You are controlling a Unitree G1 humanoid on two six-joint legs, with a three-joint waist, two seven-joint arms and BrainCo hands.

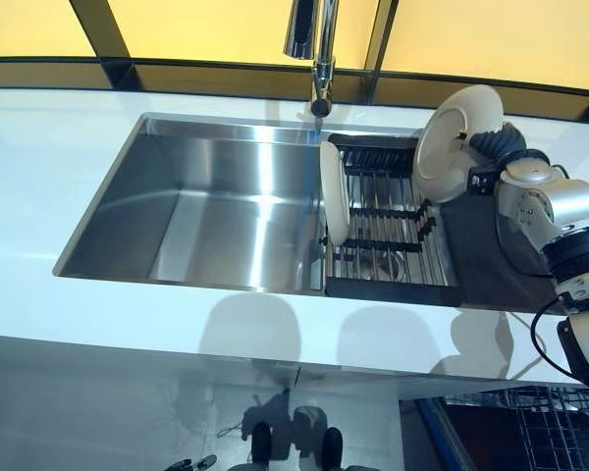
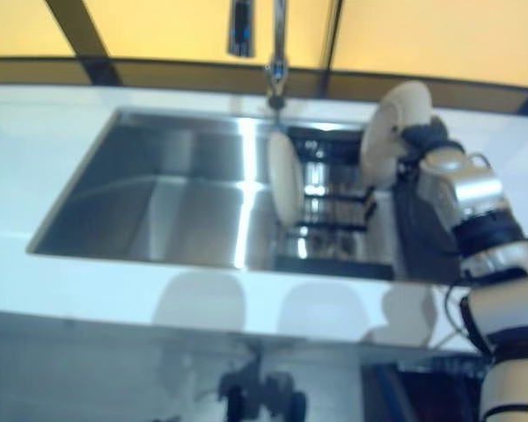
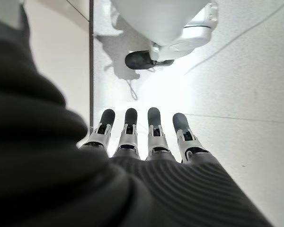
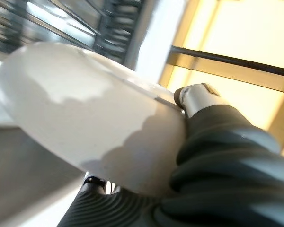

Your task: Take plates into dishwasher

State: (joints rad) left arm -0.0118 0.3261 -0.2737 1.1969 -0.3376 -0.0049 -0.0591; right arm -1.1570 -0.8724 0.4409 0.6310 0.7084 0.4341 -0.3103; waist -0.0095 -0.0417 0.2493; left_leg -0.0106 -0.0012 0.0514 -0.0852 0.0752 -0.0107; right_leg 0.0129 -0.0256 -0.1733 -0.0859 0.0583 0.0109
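Right hand (image 1: 493, 147) grips one white plate (image 1: 455, 139) at its rim, thumb on one face and fingers evidently on the other; in the right wrist view the plate (image 4: 80, 118) fills the frame against the palm. I read the plate as held on edge, lifted clear of the rack (image 1: 388, 231) at roughly 3 o'clock of the sink (image 1: 216, 211). I judge it rigid, fairly light, glazed and probably wet, therefore slippery and breakable on impact; the rim is the correct hold, with the thumb kept well onto the face so it cannot pivot. Count: two plates in all, the held one and a second plate (image 1: 335, 192) standing on edge at the rack's 9 o'clock side. One rack, one sink, one tap (image 1: 315, 54) at 12 o'clock. A wire basket (image 1: 555, 427), presumably the dishwasher's, shows at 5 o'clock below the counter (image 1: 39, 186). Left hand (image 3: 142, 137) hangs over the floor, fingers straight, holding nothing.
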